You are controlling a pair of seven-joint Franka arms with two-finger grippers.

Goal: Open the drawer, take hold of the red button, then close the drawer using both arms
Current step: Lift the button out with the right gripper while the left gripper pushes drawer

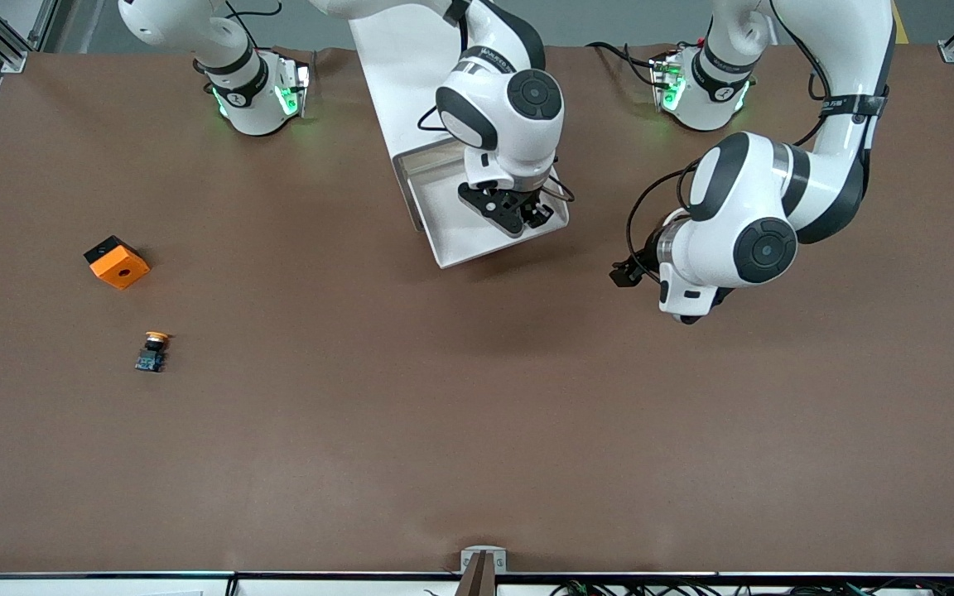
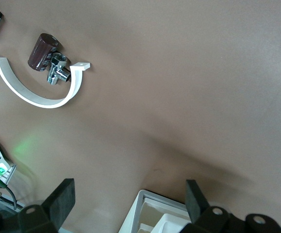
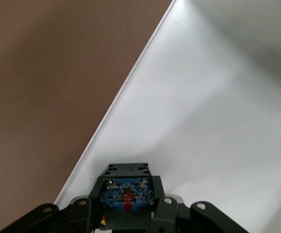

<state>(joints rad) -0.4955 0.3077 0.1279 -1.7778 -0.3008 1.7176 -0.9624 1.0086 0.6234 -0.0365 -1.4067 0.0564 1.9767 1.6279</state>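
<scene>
The white drawer [image 1: 442,248] stands pulled open from its cabinet [image 1: 402,74], between the two arm bases. My right gripper [image 1: 527,217] reaches down into it. In the right wrist view this gripper [image 3: 126,209] is shut on the button [image 3: 126,187], with a finger on each side of its black-and-blue block body. The cap is hidden, and the white drawer floor [image 3: 218,121] lies below. My left gripper [image 1: 628,273] hangs over the table beside the drawer, toward the left arm's end. Its fingers [image 2: 58,200] stand wide apart around nothing, with a corner of the drawer [image 2: 147,206] below them.
An orange cube with a hole [image 1: 117,262] and a button with a yellow-orange cap [image 1: 152,351] lie toward the right arm's end. The left wrist view shows a white curved bracket [image 2: 38,99], a dark red cylinder [image 2: 42,51] and a metal fitting [image 2: 57,73] on the table.
</scene>
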